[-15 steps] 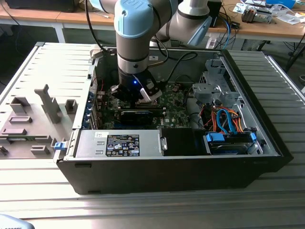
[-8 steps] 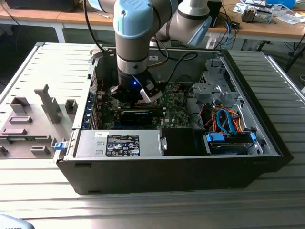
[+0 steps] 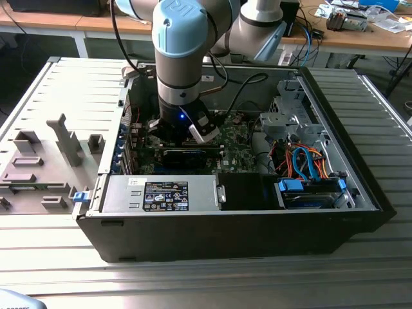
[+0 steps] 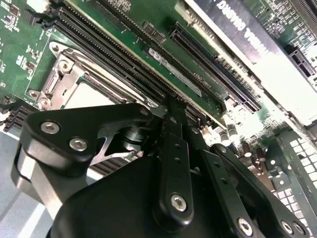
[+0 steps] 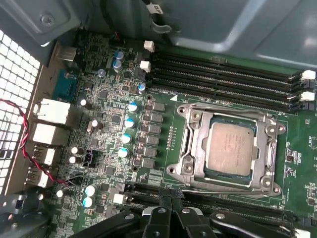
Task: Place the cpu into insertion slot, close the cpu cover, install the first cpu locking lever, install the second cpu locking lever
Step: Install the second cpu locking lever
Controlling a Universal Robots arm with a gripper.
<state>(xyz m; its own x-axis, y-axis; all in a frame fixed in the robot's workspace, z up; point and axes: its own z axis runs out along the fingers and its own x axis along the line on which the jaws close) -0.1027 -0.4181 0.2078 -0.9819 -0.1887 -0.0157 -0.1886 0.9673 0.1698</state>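
Where the first wrist view looks down on the green motherboard point(image 5: 114, 148), the cpu point(image 5: 229, 147) lies flat in the insertion slot point(image 5: 188, 166), its dull silver top showing through the window of the cpu cover point(image 5: 229, 116), which lies down around it. Just beside the socket run the long black memory slots point(image 5: 223, 77), and on its other side stand rows of blue-topped capacitors point(image 5: 130, 122). The gripper point(image 5: 171, 196) hangs just beside the socket's edge, over a long black slot, with its black fingers point(image 4: 173, 148) drawn together and nothing between them. In the exterior view the arm point(image 3: 183, 58) reaches down into the open computer case point(image 3: 360, 193), whose walls stand close around the wrist. Inside the case, a boxed power supply point(image 3: 161, 193) lies toward the near wall, and orange and blue cables point(image 3: 309, 164) bunch at the exterior view's right. Outside, on the slatted table point(image 3: 206, 283), a grey fixture point(image 3: 45, 161) sits at the exterior view's left.
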